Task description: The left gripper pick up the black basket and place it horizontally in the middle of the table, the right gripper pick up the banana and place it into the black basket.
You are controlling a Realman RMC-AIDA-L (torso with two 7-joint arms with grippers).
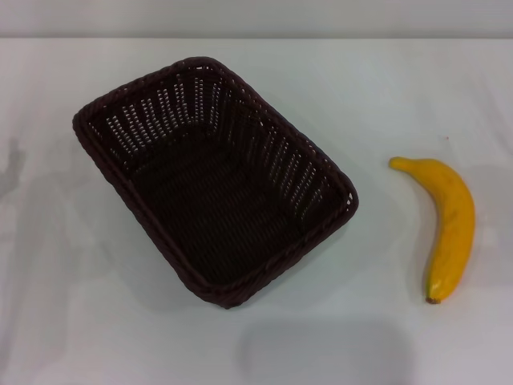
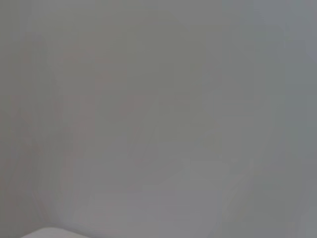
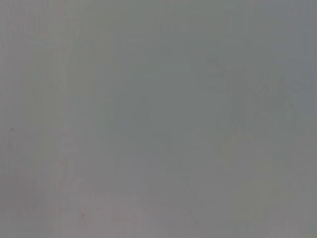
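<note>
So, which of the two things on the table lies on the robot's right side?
The banana, yellow and curved, lies to the right; the black basket sits left of it, apart and turned diagonally.

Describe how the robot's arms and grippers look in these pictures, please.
Neither arm nor gripper appears in any view, so their colours, shapes, cables and markings cannot be told. The head view shows only the black basket and the banana on the white table; both wrist views show only blank grey.
</note>
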